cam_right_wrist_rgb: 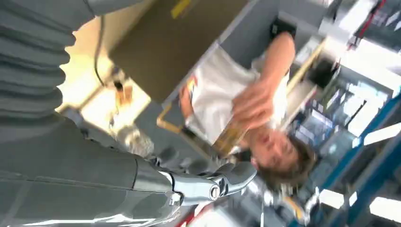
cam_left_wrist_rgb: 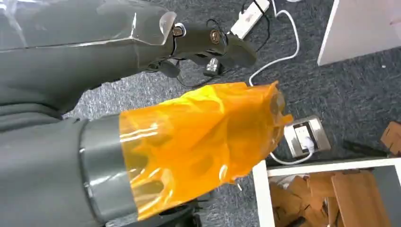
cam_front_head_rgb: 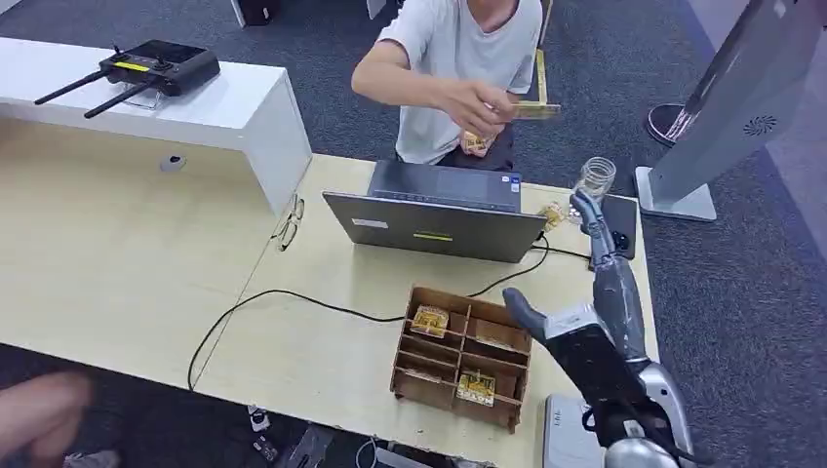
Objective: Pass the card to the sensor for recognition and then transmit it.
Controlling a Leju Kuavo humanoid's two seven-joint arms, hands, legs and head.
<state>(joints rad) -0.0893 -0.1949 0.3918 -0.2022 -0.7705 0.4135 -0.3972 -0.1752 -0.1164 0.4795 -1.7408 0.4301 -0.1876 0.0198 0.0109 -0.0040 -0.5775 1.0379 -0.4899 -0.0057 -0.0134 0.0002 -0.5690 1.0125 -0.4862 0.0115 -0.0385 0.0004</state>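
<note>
A person behind the table holds a yellow card [cam_front_head_rgb: 534,110] up in one hand, and a second small card [cam_front_head_rgb: 475,143] in the other. My right hand [cam_front_head_rgb: 593,297] is raised over the table's right end, fingers stretched toward the person, thumb apart, holding nothing. In the right wrist view the same hand [cam_right_wrist_rgb: 208,185] points at the person, whose hand holds the card [cam_right_wrist_rgb: 231,137]. A dark flat pad [cam_front_head_rgb: 621,222] lies just beyond my fingertips. My left hand [cam_left_wrist_rgb: 189,94] hangs over the floor, its thumb wrapped in orange film, fingers straight and empty.
A wooden divider box [cam_front_head_rgb: 507,390] with several cards in it sits at the table's near edge. A grey laptop [cam_front_head_rgb: 439,229] with a black cable stands behind it. A glass jar [cam_front_head_rgb: 595,177] is by the pad. A white stand [cam_front_head_rgb: 722,117] is on the right.
</note>
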